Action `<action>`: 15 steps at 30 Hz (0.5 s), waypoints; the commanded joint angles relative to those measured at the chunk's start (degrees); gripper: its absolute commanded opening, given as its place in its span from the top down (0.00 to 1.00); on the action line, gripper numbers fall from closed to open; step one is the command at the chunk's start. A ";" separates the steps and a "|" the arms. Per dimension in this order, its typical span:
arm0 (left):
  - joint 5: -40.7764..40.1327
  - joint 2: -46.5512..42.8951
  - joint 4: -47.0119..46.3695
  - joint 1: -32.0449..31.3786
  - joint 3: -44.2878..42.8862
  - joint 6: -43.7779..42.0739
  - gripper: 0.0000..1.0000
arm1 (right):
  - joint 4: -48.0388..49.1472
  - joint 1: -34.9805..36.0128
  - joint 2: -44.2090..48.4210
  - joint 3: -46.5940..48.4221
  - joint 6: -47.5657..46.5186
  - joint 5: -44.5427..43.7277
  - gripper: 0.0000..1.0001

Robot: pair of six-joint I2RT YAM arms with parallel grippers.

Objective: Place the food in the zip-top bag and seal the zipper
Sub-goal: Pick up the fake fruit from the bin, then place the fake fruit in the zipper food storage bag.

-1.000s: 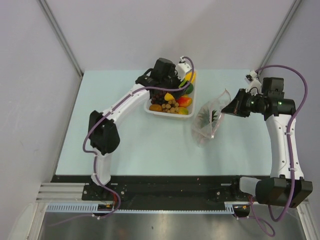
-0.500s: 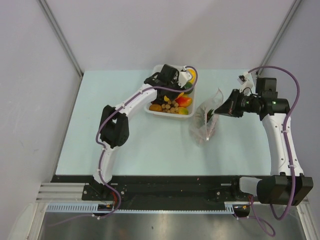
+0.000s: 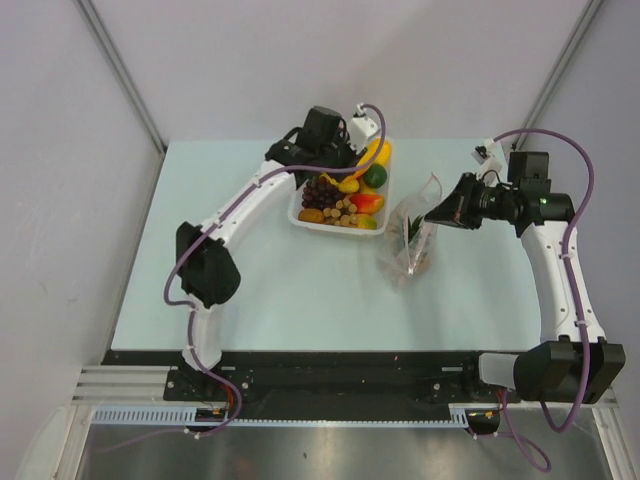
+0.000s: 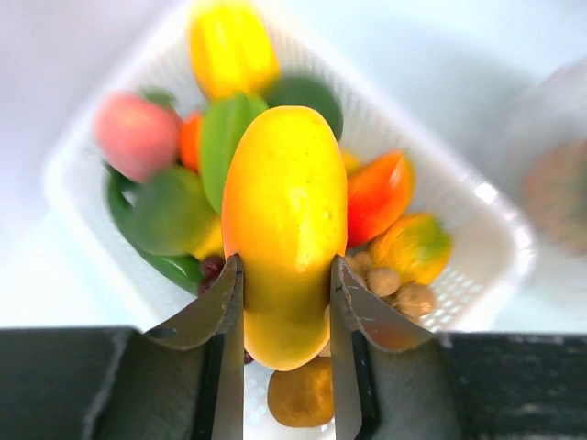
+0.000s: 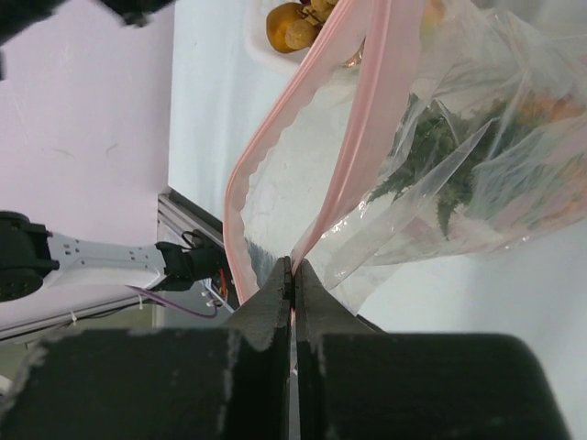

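**Top external view:** The task is judged partly done. The zip-top bag is set just right of the white tray, and at least 1 green-leaved item is seen inside it. Its mouth is held up by the right gripper. Most of the food is found in the tray: dark grapes, a brown bunch and a red-yellow piece. The left gripper is poised over the tray's far end.

**Left wrist view:** The yellow mango is clamped between the 2 fingers, raised above the tray. Green, red and brown pieces are seen below it.

**Right wrist view:** The jaws are pressed together on 1 lip of the zipper, so the mouth is seen open. Green foliage and something orange are seen through the plastic. The mango's transfer, the rest of the food and the sealing are judged to be left.
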State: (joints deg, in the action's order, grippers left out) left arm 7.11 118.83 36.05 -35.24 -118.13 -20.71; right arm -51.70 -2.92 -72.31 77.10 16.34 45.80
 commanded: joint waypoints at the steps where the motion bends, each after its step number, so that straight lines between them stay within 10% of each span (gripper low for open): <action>1: 6.85 -10.19 -5.46 -0.09 -4.57 6.46 0.96 | 4.68 0.98 -0.81 -0.19 2.91 1.66 1.00; 15: 6.78 -20.65 -22.33 -11.85 5.53 43.63 1.00 | 7.85 4.50 -2.48 -0.99 7.48 -0.88 1.00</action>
State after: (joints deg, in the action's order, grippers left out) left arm 16.58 99.50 19.49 -43.51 -117.12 9.04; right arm -44.91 2.04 -75.40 76.49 22.52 46.68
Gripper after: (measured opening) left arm 0.367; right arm 0.010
